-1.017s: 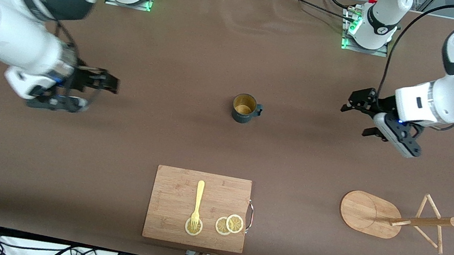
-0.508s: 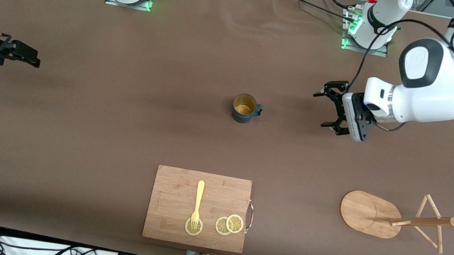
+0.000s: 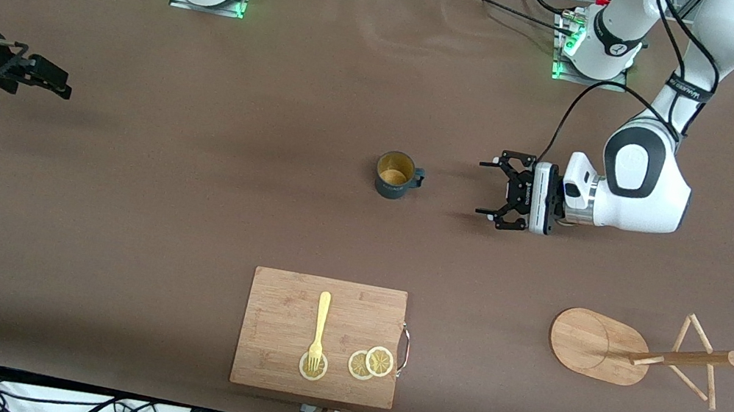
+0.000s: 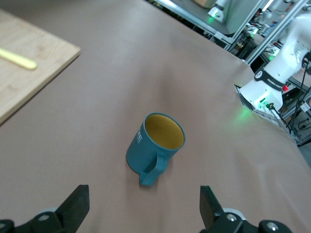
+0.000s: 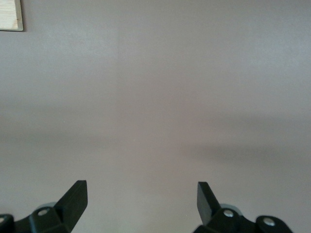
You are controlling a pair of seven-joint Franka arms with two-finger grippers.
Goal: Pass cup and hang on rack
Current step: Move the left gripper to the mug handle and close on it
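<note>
The dark teal cup (image 3: 394, 175) stands upright in the middle of the table, its handle pointing toward the left arm's end. My left gripper (image 3: 491, 189) is open and well above the table beside the cup, a short gap from the handle. In the left wrist view the cup (image 4: 155, 144) lies ahead of the open left gripper (image 4: 144, 205), handle toward it. The wooden rack (image 3: 655, 354) stands nearer the front camera at the left arm's end. My right gripper (image 3: 56, 81) is open and empty at the right arm's end, over bare table (image 5: 141, 199).
A wooden cutting board (image 3: 320, 336) with a yellow fork (image 3: 319, 329) and lemon slices (image 3: 371, 363) lies near the front edge, nearer the camera than the cup. Its corner shows in the left wrist view (image 4: 29, 73). The arm bases stand along the table's back edge.
My left gripper has swung down and in toward the cup's handle side. My right arm drew back to its end of the table and is still moving. The cup has not moved.
</note>
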